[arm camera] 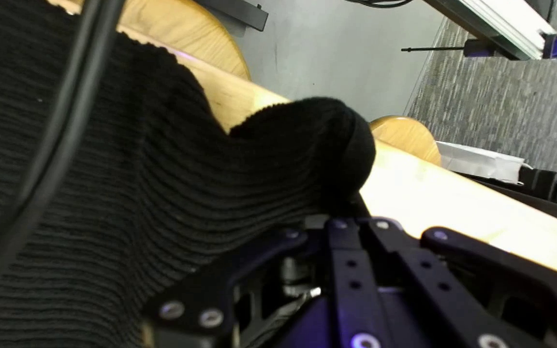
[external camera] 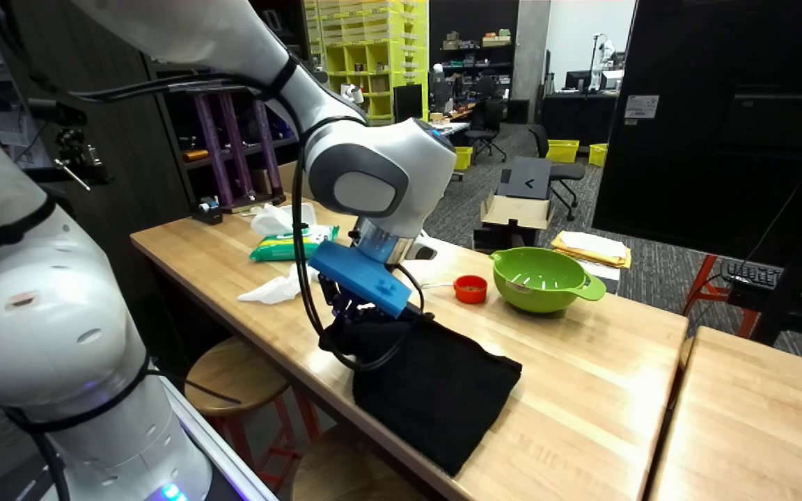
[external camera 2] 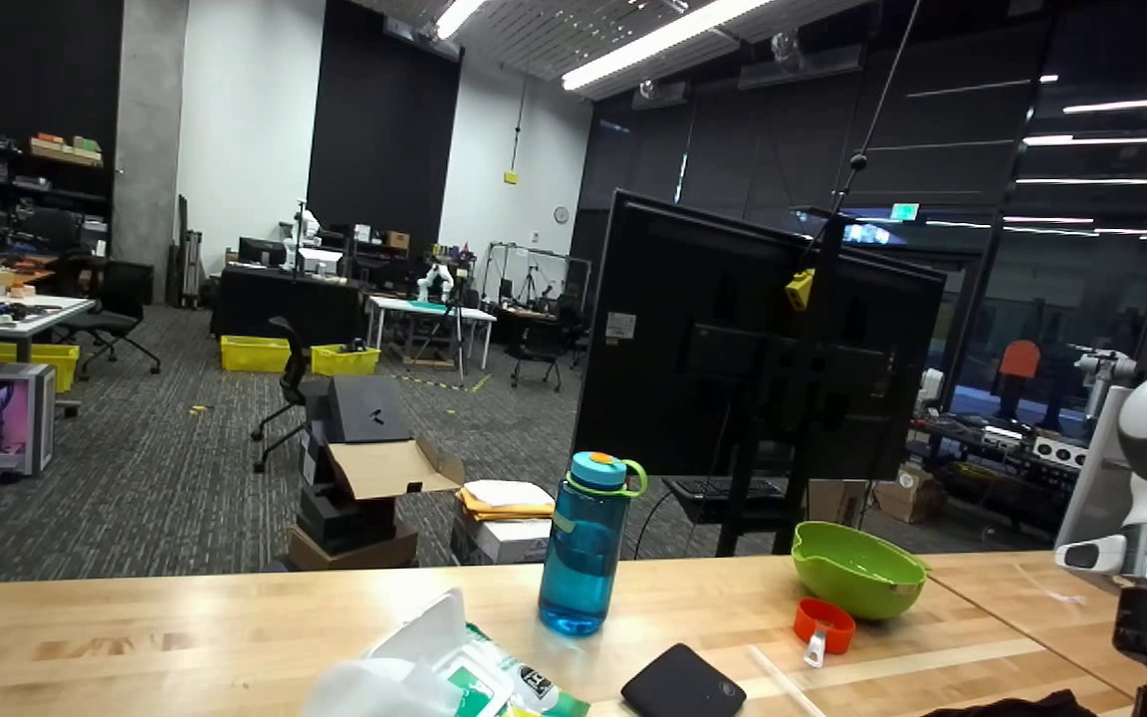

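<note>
Jaws pressed together, the gripper (arm camera: 359, 224) appears to pinch a bunched corner of the black ribbed cloth (external camera: 437, 390), which lies on the wooden table (external camera: 596, 379) near its edge. Any pull is best slow and low, lest the fold slip, with the looped cable (external camera: 297, 202) clear of it and the red cup (external camera: 470, 290) beyond undisturbed.

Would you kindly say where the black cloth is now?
In an exterior view, the black cloth lies at lower centre on the wooden table, its upper-left end bunched at the gripper.
</note>
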`<action>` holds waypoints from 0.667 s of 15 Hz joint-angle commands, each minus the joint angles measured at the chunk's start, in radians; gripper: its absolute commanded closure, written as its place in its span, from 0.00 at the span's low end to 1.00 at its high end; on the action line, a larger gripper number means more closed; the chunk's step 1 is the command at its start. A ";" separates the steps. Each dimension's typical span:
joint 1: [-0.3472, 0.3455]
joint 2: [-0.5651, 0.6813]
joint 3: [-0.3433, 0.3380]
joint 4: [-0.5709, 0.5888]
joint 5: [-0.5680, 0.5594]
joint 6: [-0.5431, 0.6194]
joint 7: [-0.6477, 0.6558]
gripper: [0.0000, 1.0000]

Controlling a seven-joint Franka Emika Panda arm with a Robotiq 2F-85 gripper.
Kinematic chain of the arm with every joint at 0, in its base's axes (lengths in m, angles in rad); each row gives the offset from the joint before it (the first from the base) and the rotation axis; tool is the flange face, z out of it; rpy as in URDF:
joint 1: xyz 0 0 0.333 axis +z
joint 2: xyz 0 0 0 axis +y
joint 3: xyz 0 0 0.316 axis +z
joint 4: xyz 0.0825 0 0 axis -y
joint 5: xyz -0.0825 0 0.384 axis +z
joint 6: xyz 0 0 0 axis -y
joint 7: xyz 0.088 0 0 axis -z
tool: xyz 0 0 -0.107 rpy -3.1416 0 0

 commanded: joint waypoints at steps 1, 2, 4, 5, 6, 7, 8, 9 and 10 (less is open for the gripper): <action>0.023 -0.075 0.022 -0.063 0.008 0.054 0.105 1.00; 0.030 -0.079 0.025 -0.070 0.007 0.063 0.127 1.00; 0.040 -0.092 0.032 -0.083 0.006 0.083 0.176 1.00; 0.045 -0.095 0.034 -0.087 0.007 0.089 0.203 1.00; 0.048 -0.102 0.039 -0.093 0.006 0.101 0.238 1.00; 0.053 -0.107 0.040 -0.096 0.007 0.105 0.259 1.00; 0.058 -0.113 0.042 -0.101 0.007 0.107 0.283 1.00; 0.061 -0.117 0.047 -0.105 0.005 0.111 0.316 1.00; 0.065 -0.120 0.051 -0.110 0.003 0.116 0.345 1.00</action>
